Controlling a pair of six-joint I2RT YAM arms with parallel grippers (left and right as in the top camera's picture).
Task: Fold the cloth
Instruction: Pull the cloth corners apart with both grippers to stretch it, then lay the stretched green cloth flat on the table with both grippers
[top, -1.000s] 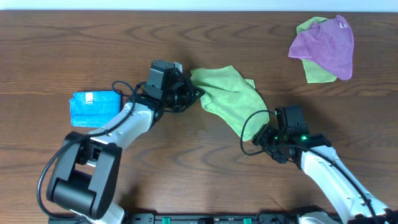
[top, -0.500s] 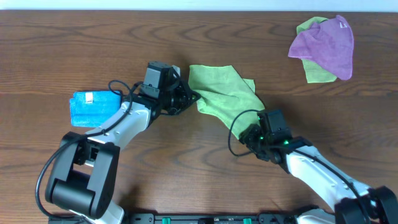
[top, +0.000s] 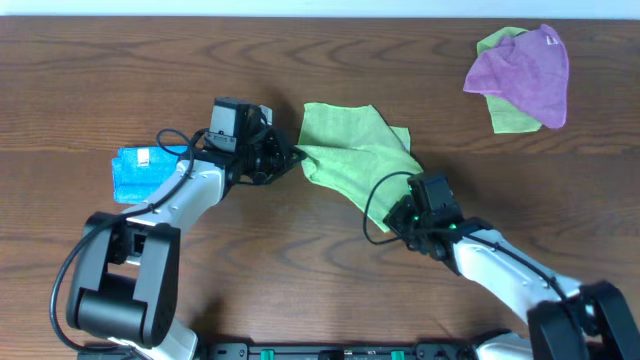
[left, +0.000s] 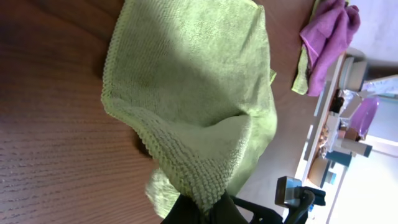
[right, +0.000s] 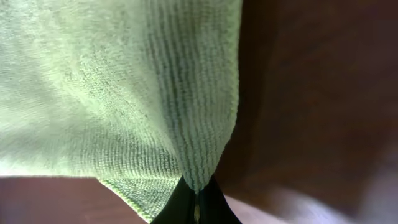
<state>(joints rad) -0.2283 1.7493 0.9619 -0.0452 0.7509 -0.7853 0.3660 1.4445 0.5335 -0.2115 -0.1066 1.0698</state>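
Overhead view: I see left pincer clenched on a corner of the cloth, right pincer clenched on its edge; cloth spans between both pincers, draped over the counter.

My left arm and right arm wear white shells with black joints. Thin black cables loop beside each wrist; I see a bulky black base under the left.
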